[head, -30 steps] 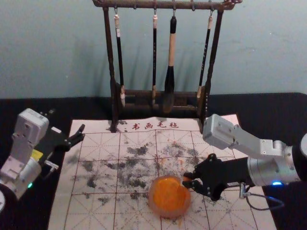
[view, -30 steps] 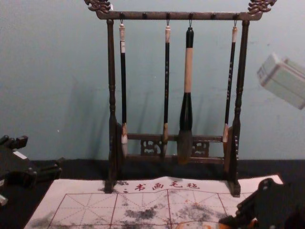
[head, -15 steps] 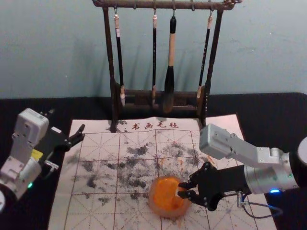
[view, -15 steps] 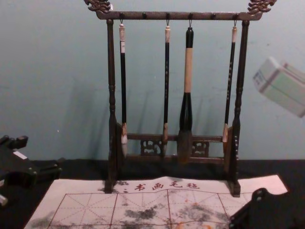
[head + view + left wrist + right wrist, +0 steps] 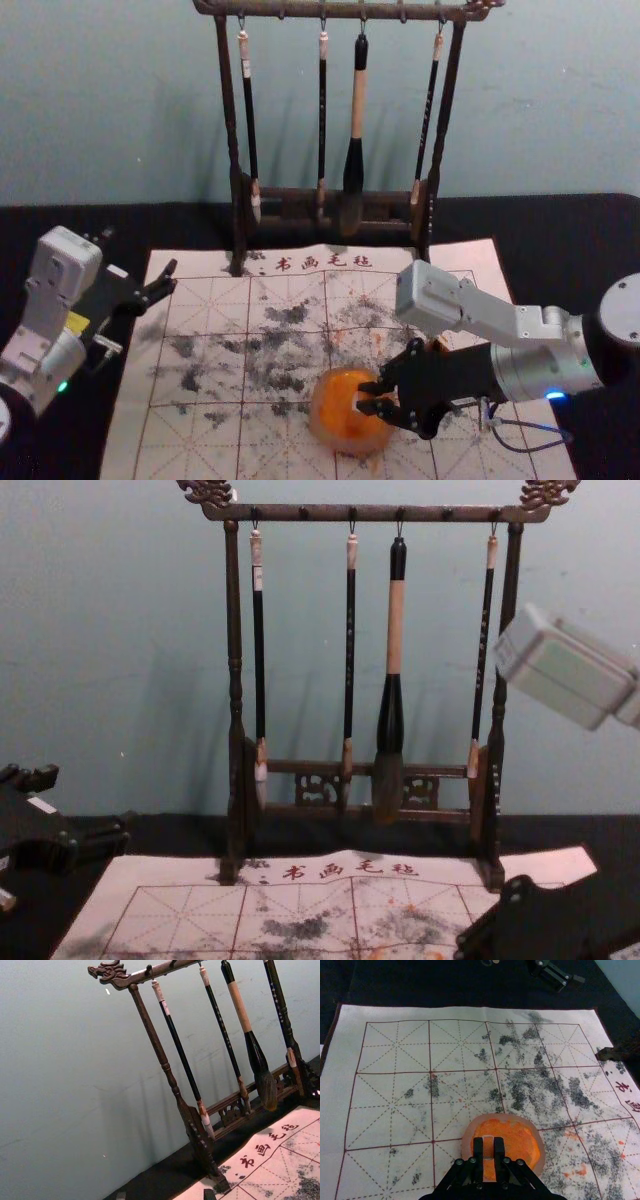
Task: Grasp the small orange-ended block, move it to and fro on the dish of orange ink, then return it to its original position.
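Reaching in over the dish of orange ink (image 5: pixel 536 1136), the right claw (image 5: pixel 363 397) is drawn narrow, with the small block (image 5: pixel 488 1148) pinched between its two fingers. The block is held near its sides, presumably so that its inked end is left free for the to-and-fro strokes; whether the ink is touched cannot be told. The dish is set flat on the felt mat (image 5: pixel 205 440), a steady base for rubbing. The left claw (image 5: pixel 174 278) is parked at the mat's left edge, fingers spread wide, likely so that working room is left. By the right wrist view, the block's upper face is revealed between the fingers; in the head view, it is largely masked by the claw.
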